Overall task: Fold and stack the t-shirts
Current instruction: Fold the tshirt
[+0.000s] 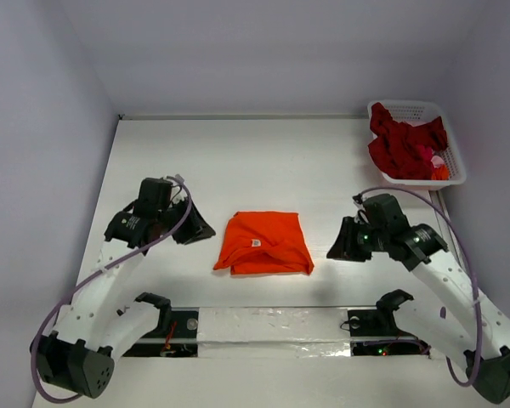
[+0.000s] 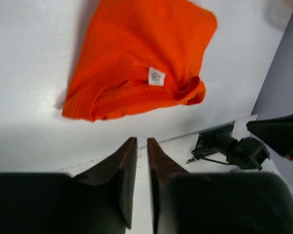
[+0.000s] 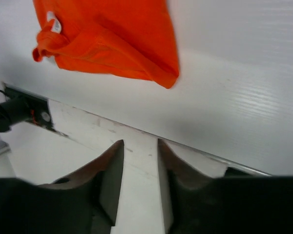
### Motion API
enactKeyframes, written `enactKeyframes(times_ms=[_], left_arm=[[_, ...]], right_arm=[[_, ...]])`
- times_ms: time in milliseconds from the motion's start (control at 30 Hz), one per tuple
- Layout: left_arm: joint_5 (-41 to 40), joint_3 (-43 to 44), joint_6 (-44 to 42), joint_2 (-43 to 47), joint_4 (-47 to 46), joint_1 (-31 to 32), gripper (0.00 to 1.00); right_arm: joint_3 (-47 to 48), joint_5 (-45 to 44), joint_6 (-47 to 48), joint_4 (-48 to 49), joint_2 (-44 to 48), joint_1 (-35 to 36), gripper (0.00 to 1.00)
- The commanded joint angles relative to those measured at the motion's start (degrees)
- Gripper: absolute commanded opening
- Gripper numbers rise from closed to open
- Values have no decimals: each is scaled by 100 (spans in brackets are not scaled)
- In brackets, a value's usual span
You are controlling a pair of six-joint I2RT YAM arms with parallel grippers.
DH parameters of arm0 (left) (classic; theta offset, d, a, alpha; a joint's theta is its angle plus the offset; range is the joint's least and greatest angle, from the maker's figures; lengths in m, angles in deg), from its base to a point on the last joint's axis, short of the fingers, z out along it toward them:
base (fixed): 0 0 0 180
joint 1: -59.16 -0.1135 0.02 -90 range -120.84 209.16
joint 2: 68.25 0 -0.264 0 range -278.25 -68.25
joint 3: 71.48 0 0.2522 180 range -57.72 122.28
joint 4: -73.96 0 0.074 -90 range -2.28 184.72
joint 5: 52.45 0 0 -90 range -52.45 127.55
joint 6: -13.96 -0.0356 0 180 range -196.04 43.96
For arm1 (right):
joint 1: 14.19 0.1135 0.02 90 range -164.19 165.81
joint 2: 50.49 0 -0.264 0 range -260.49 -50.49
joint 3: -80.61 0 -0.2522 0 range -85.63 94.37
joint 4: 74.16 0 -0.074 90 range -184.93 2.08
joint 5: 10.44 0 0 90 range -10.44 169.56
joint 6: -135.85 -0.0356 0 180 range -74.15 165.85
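Beside orange t-shirt [image 1: 263, 244], left gripper [image 2: 140, 142] narrowly parted, right gripper [image 3: 139, 144] wider, empty

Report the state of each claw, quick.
Left claw: narrowly open, holding nothing.
Right claw: open, holding nothing.
Both are clear of the orange t-shirt.

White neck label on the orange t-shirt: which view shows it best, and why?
Left wrist: the label sits large and face-on at the collar of the orange t-shirt. Top external shows only a tiny white speck; right wrist catches it small, near the upper left corner.
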Motion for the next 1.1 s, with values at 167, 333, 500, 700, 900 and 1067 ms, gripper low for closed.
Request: enactKeyframes(times_ms=[167,333,500,700,900,1067], left_arm=[[-107,12,123,-1357,-1680,74,0],[-186,223,96,-2131,-2244,188,0],[-152,512,87,-2439,-2412,241,0],[50,592,166,-2712,-2649,417,0],[121,741,272,-3151,-2957,733,0],[112,794,342,-3608,-3237,953,0]], right_arm=[[1166,34,274,1117,-2146,60,0],[1870,271,450,1452,-3360,112,0],[2353,394,416,1672,-3905,217,0],[2442,377,363,1935,-4389,481,0],[2556,333,257,2076,-4758,728,0],[2556,289,187,2102,-4829,991,0]])
